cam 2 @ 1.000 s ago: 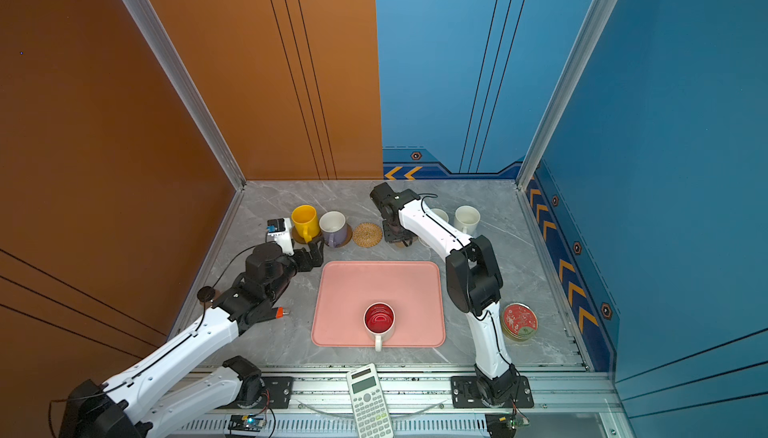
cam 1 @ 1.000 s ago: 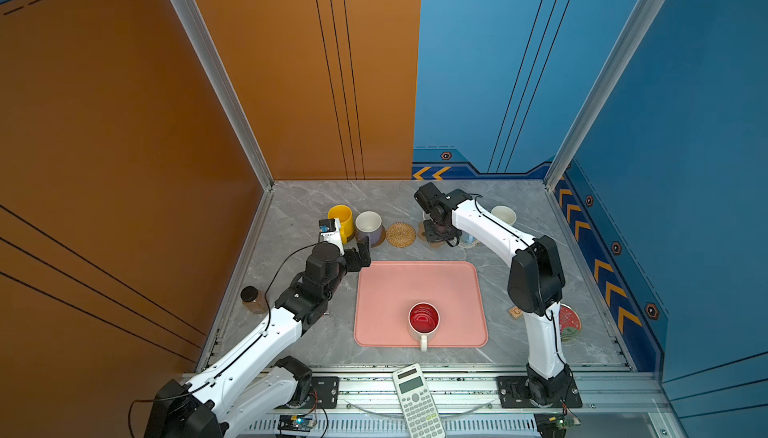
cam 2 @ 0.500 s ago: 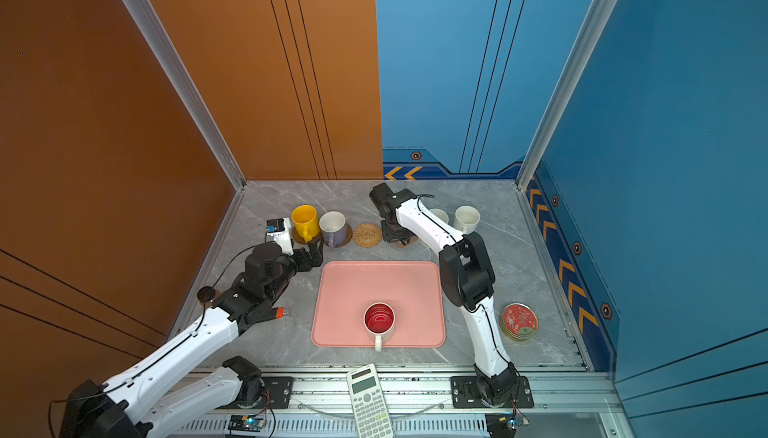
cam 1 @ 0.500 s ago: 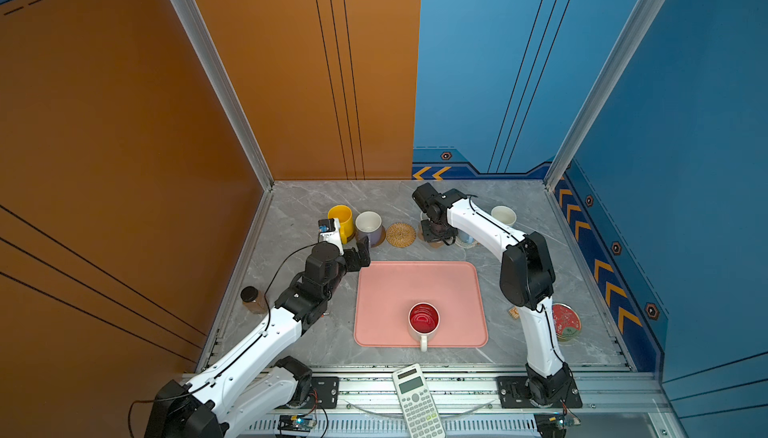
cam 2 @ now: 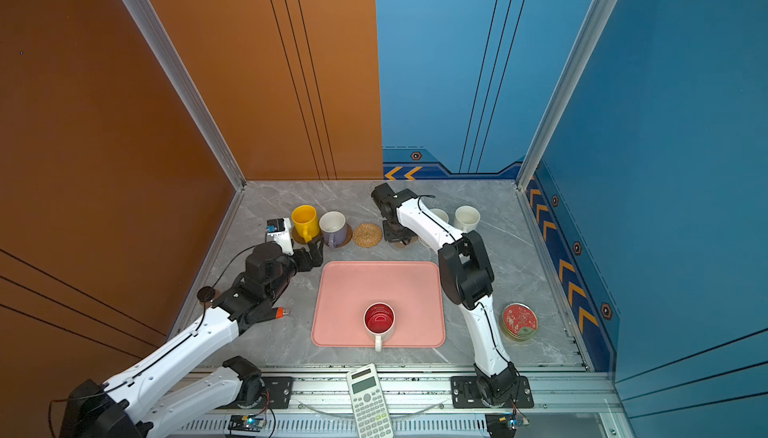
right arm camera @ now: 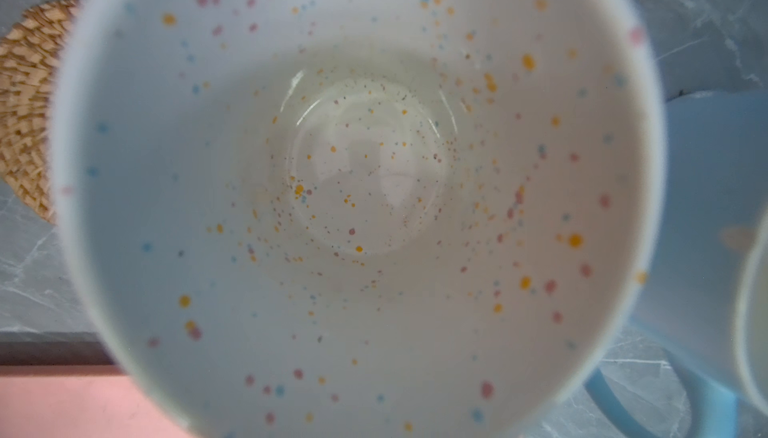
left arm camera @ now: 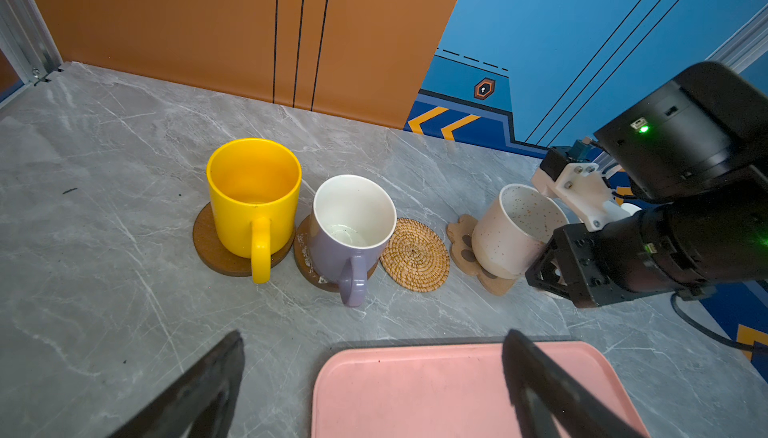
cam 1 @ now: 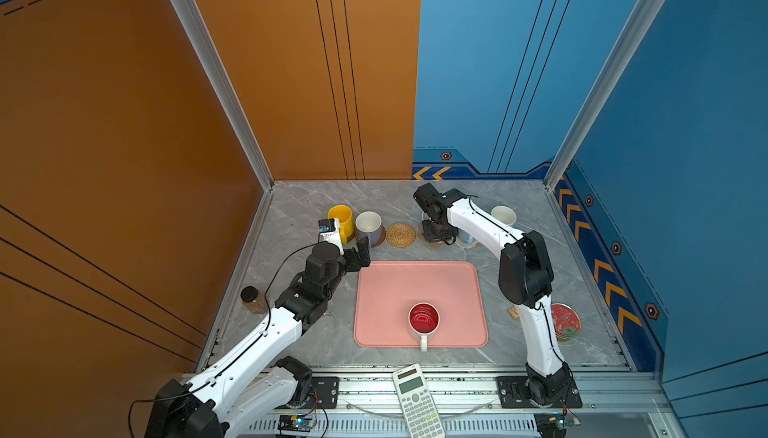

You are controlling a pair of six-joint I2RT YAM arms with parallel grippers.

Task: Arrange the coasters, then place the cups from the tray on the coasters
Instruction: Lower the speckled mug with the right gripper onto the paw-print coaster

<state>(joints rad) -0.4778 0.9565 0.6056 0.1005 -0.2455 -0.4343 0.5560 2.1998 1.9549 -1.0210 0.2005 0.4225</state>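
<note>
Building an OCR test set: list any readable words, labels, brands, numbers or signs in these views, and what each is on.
No word or number reads clearly in any view.
White calculator on the front rail: brand line and key legends too small to read.
Round red-lidded tin: lid print too small to read.
Blue wall trim: orange chevrons and a hexagon badge, signs only, no letters.
</note>
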